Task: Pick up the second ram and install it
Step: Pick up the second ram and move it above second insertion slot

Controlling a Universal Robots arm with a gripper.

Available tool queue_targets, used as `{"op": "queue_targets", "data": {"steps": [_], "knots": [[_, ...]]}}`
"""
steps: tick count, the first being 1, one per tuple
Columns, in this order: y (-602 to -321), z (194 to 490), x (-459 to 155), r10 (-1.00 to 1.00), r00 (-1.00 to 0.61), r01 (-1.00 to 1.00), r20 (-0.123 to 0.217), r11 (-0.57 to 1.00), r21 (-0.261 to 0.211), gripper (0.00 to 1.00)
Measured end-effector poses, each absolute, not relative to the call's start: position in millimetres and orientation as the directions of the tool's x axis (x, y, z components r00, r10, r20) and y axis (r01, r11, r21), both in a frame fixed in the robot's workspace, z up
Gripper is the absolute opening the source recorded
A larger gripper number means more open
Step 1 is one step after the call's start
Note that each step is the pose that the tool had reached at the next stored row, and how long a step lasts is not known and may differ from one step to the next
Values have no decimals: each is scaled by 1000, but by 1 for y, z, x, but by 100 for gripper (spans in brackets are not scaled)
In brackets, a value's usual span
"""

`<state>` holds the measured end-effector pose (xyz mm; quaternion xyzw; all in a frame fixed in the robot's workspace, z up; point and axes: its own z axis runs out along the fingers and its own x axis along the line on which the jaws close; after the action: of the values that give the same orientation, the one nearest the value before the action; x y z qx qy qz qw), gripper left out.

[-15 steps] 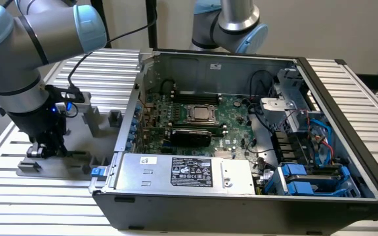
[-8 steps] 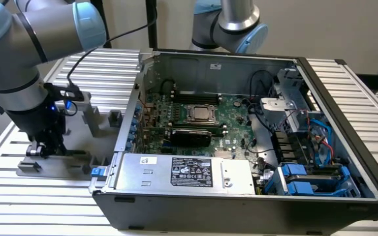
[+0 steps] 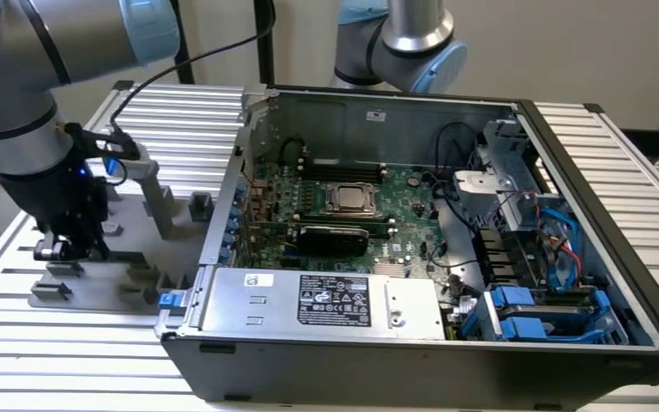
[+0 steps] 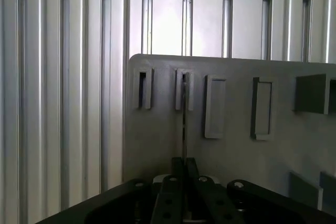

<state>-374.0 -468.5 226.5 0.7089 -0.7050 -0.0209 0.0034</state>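
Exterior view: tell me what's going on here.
One robot arm is working beside an open computer case. Its gripper is down at the grey holder plate on the exterior view's left, shut on the thin second ram, seen edge-on. The stick's far end is just above a holder slot, so it is already lifted out.

My arm (image 3: 9,94) is silver-grey tubing with pale blue joint caps (image 3: 147,26). A black cable (image 3: 209,51) trails off it toward two o'clock. The gripper (image 3: 72,251) is matte black with a small blue light (image 3: 82,172) at its twelve o'clock, and round screw heads (image 4: 237,184) dot its body.
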Motion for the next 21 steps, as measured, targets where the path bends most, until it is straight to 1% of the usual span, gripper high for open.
{"op": "queue_targets", "data": {"steps": [21], "knots": [[-469,322,-360,-1000,5,-999,-25,-6,36,13]]}}
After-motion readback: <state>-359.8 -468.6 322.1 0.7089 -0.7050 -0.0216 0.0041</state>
